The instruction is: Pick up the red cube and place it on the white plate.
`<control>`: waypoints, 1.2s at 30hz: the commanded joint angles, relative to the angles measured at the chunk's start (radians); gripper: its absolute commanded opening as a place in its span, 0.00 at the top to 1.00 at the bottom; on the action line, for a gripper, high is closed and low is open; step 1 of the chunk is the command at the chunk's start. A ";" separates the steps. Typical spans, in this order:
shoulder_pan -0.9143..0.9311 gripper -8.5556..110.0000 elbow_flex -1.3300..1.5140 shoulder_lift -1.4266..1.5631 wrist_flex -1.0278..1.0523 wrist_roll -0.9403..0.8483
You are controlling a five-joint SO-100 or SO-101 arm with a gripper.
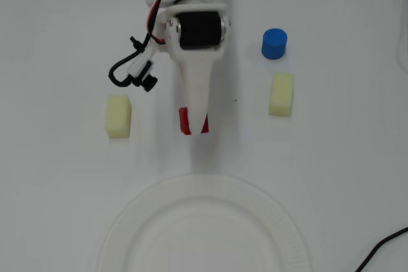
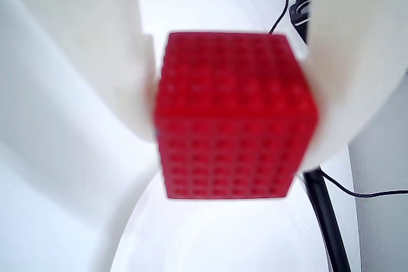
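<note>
The red cube (image 1: 184,121) sits between my gripper's (image 1: 194,121) two white fingers, mostly hidden under the fingertip in the overhead view. In the wrist view the cube (image 2: 236,116) fills the middle, and the left finger (image 2: 83,74) and right finger (image 2: 360,62) press on its two sides. The gripper is shut on the cube. The white plate (image 1: 280,221) lies at the bottom centre of the overhead view, a short way past the cube. It shows blurred below the cube in the wrist view (image 2: 210,240). The cube is off the table.
A pale yellow block (image 1: 118,116) lies left of the gripper and another (image 1: 281,94) to its right. A blue ribbed cylinder (image 1: 274,43) stands behind the right block. A black cable (image 1: 382,246) enters at the lower right corner.
</note>
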 commanded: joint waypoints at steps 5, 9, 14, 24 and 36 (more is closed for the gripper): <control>0.009 0.93 -0.287 -0.256 -0.023 0.006; 0.021 0.93 -0.400 -0.371 -0.018 0.020; 0.025 0.93 -0.472 -0.451 0.000 0.035; 0.031 0.81 -0.655 -0.512 0.184 0.106; 0.031 0.55 -0.979 -0.512 0.692 0.319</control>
